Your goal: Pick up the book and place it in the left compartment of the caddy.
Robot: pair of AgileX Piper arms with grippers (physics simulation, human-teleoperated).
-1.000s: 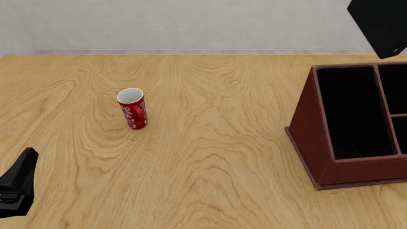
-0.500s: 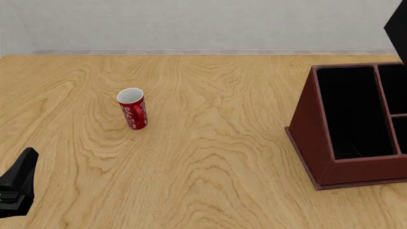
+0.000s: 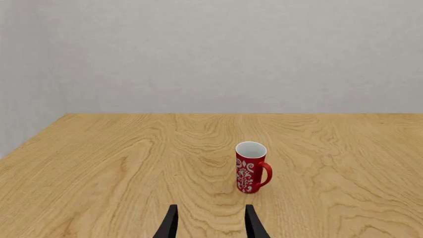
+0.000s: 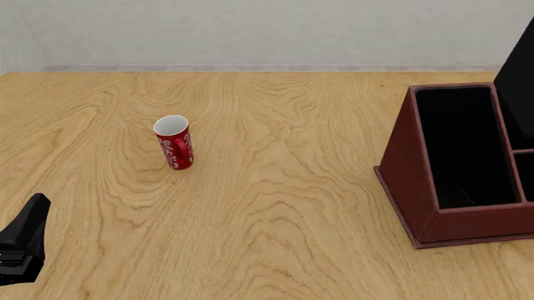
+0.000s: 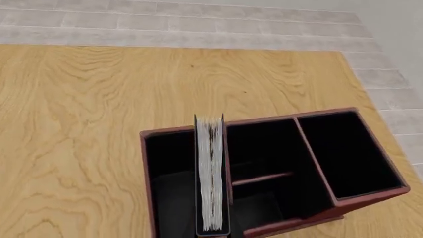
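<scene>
Lower now than a moment ago, the book hangs edge-up above the caddy, over the divider bounding its left compartment. Right claw is hidden; cannot tell its state. Left gripper waits open near the bench's near-left corner, facing the mug.

Little of the robot shows. The left gripper appears in the front view as a matte black, angular block with a pointed upper tip and faint ridges along its near edge. In the left wrist view its two fingers are thin, plain black blades, tapering toward their tips.
</scene>
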